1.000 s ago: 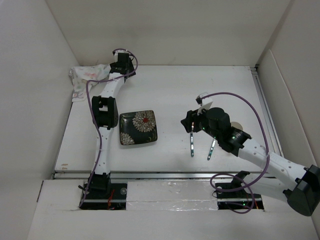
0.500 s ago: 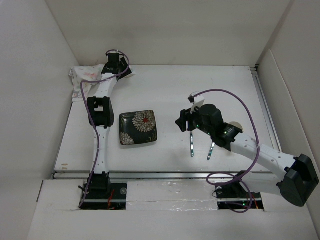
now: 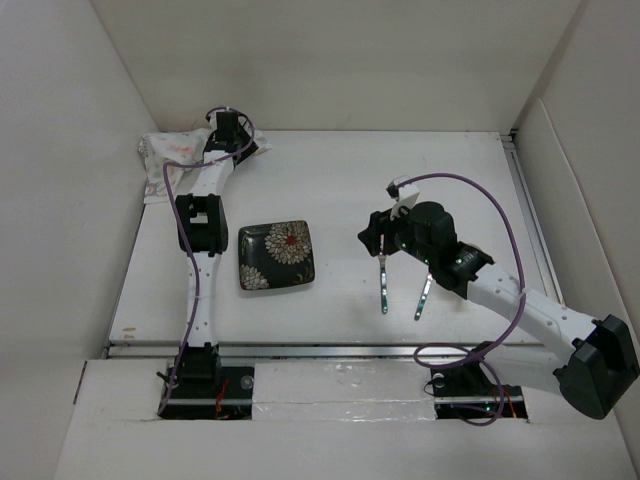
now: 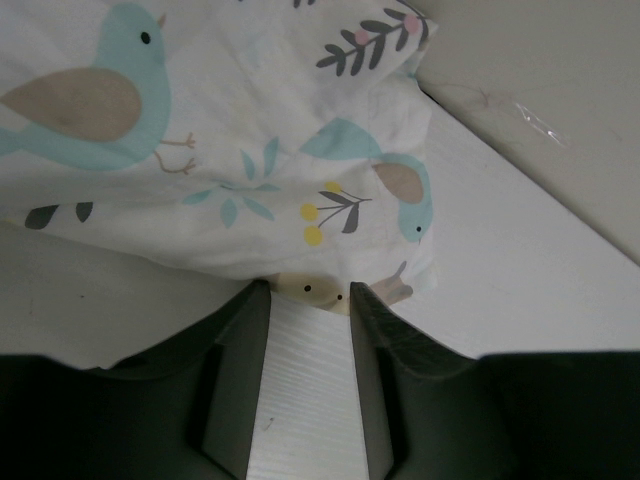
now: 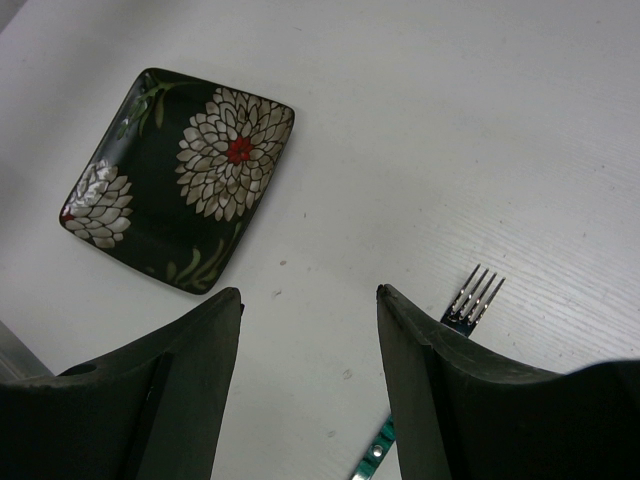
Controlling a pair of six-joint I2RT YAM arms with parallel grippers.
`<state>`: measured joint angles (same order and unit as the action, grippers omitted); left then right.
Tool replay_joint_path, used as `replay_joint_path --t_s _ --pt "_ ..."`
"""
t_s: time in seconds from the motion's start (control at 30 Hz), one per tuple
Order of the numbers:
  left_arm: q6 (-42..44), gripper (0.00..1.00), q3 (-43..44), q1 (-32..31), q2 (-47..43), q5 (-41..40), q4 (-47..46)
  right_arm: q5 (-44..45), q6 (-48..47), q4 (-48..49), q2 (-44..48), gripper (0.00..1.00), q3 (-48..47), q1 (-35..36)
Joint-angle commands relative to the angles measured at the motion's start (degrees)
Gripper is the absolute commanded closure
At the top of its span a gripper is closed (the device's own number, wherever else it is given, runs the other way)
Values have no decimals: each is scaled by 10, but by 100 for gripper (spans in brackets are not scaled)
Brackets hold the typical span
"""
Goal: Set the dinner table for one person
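The dinner table is a plain white top. A crumpled white cloth with blue birds lies in its far left corner. My left gripper is there; in the left wrist view it is open, its tips at the near edge of the cloth. A square black plate with white flowers lies left of centre. A fork and a second green-handled utensil lie near the front. My right gripper hovers open and empty over bare table, between the plate and the fork.
A small pale round object shows partly behind the right arm. White walls close in the table on the left, back and right. A metal rail runs along the front edge.
My left gripper has moved left, up to the cloth in the corner. My right gripper swung left a little, then back and slightly further away, staying open above the table.
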<state>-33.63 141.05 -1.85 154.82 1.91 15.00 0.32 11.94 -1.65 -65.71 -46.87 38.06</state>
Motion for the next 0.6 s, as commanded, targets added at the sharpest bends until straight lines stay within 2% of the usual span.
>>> replay_joint_path --t_s 0.0,0.03,0.07,0.1,0.13,0.17,0.3,0.43,0.57 --pt "-25 66 -7 0 17 -36 -9 -40 -10 40 18 39 -4 -14" --pt "-28 74 -7 0 21 -38 -16 -42 -11 40 21 39 -2 -14" --pt "-30 78 -4 0 24 -38 -23 -45 -10 42 27 39 0 -14" --pt "-37 89 -2 0 30 -36 -25 -52 -10 42 31 40 2 -19" --pt "-39 96 4 0 35 -36 -25 -55 -10 43 36 40 4 -19" --pt "-42 100 17 0 38 -35 -24 -59 -10 45 42 41 5 -19" --pt "-49 100 -28 0 6 -3 -58 -73 -10 52 49 41 6 -19" --pt "-18 100 -75 -24 -45 20 -80 -77 -7 60 42 42 6 -19" --pt "-5 100 -200 -62 -139 59 -144 -78 -1 63 44 42 7 -19"
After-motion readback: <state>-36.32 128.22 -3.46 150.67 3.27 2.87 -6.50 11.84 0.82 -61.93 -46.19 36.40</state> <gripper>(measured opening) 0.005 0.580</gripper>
